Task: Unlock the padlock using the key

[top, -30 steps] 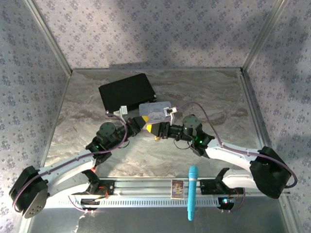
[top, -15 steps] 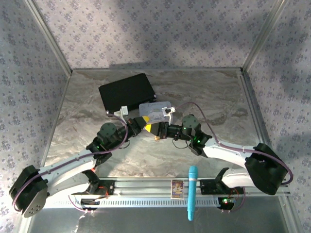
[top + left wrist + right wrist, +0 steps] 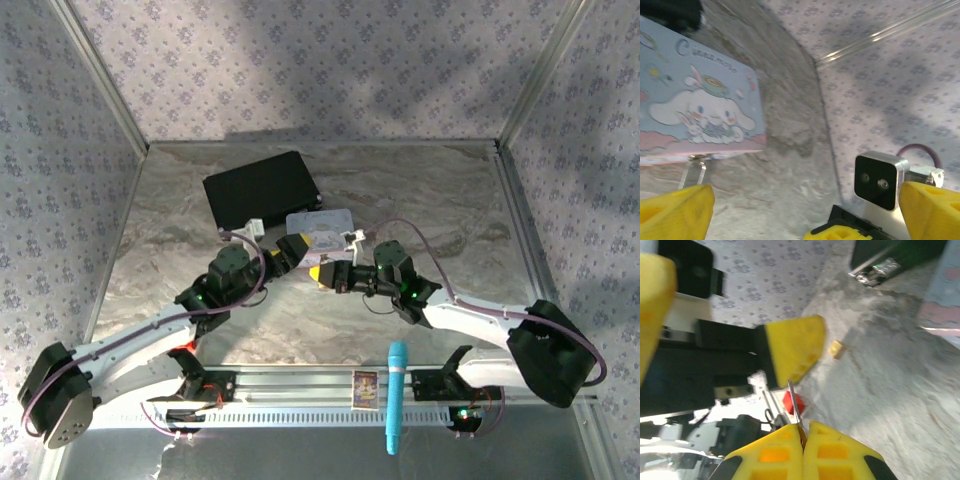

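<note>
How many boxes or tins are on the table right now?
2. The black box lies far back, left of centre; the pastel cartoon tin sits just off its near right corner, near edge partly covered. Smaller ones could be hidden.

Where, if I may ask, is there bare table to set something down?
Bare: far right of the table, between the pastel tin and right wall, and the near middle by the rail. Crowded: around the tin, black box, left gripper and right gripper.
</note>
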`<act>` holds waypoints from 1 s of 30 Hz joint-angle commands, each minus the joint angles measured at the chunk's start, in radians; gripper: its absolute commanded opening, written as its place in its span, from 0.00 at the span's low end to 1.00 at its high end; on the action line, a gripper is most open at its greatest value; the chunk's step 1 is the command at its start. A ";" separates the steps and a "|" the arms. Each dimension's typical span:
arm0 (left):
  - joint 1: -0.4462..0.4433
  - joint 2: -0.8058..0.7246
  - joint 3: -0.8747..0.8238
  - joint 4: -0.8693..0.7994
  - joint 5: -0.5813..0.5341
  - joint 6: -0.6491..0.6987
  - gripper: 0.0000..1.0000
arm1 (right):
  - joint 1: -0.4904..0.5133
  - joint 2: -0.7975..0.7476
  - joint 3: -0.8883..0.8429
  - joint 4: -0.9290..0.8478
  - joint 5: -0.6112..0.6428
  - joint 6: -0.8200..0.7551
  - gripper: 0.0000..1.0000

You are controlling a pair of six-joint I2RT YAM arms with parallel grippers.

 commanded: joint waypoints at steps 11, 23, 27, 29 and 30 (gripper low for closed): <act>-0.036 0.314 0.180 -0.234 -0.019 0.395 0.69 | -0.118 -0.095 0.052 -0.645 0.166 -0.217 0.00; -0.051 0.573 0.187 -0.027 0.103 0.394 0.66 | -0.174 -0.075 -0.004 -0.593 0.113 -0.213 0.00; -0.075 0.628 0.199 -0.040 0.046 0.387 0.66 | -0.187 -0.050 0.015 -0.598 0.086 -0.229 0.00; -0.083 0.647 0.198 -0.038 0.016 0.385 0.66 | -0.190 -0.041 0.017 -0.596 0.080 -0.233 0.00; -0.084 0.659 0.199 -0.033 0.014 0.385 0.67 | -0.190 -0.039 0.017 -0.592 0.080 -0.234 0.00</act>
